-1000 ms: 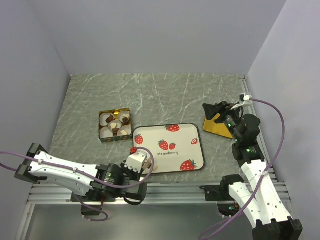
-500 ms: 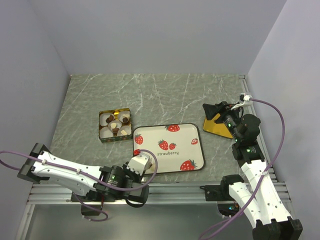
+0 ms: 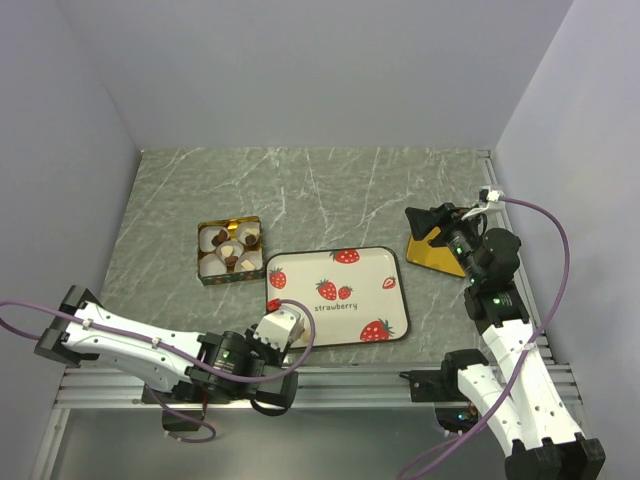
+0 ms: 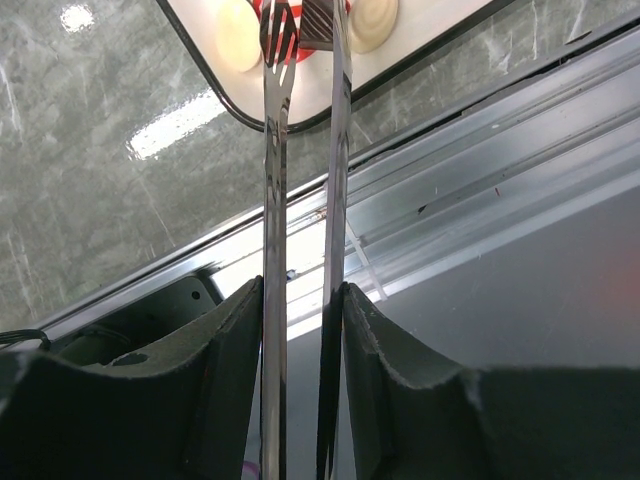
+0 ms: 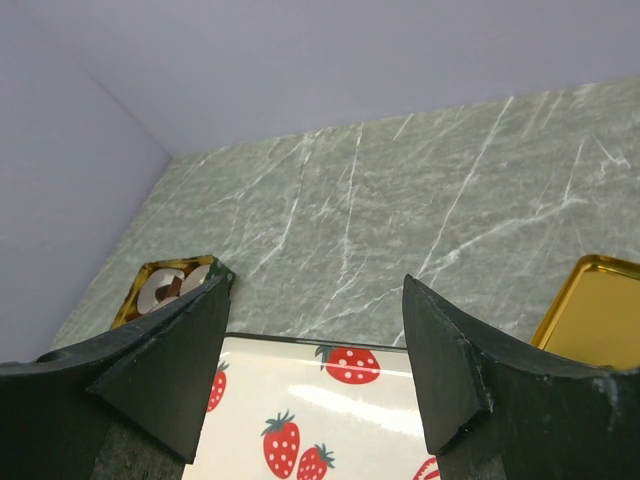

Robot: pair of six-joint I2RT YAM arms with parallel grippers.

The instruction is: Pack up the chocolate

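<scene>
Here, the tongs hang over the tray's near corner

Closest to me, the left gripper is squeezed onto a pair of metal tongs, with one black finger pressed on each side. The tongs reach out past the metal rail at the table edge to the near left corner of the strawberry tray. Their two slotted tips sit close together with only a thin gap, and I see nothing caught between them. Two cream-white chocolate lumps lie on the tray at that corner. One is just beside each tip, and a red strawberry picture shows between them. I can't tell whether the tips touch the lumps.

A bit farther back and to the left, just beside the tray, is the gold tin. White paper cups sit inside it, and dark brown chocolate lumps sit in some of the cups.

Over on the right, a gold lid lies on the gray marble table, near the tray but not touching it. The right gripper hangs over the lid's far end with its jaws spread wide and nothing in them.
</scene>
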